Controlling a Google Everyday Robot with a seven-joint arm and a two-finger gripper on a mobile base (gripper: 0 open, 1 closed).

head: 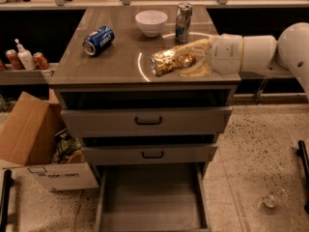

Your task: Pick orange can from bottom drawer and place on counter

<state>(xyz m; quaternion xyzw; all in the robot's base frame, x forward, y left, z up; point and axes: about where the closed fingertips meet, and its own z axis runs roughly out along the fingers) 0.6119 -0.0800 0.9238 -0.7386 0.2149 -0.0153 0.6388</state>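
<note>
Right now the pincer (189,60) reaches in from the right over the front right part of the surface (116,66). Its two pale fingers are closed on the orange can (166,63), which lies sideways in the grip with one silvery end facing left. The orange can is out of the bottom drawer (152,197) and sits low over the surface, near the front edge; whether it touches or hangs just above I cannot tell. The likeliest trouble, as I judge it, is rolling: let go on its side, a round can could wander to that front edge and drop, though its dents may slow it. If it is not yet down, a release from height could make it bounce and skid on the glossy top. A second risk is the tall can (183,22), upright just behind the upper finger. A careless swing on the way out could tip it, and the bowl (151,22) stands beside it. The blue can (99,40), on its side at the left, is well apart and less exposed. Counting: three cans on or over the surface, one bowl, one pincer. Below are three drawers: the top drawer (147,121) and middle drawer (152,153), each with a black handle and slightly ajar, and the bottom one pulled far out. Left of the cabinet stands one box (29,139).
</note>
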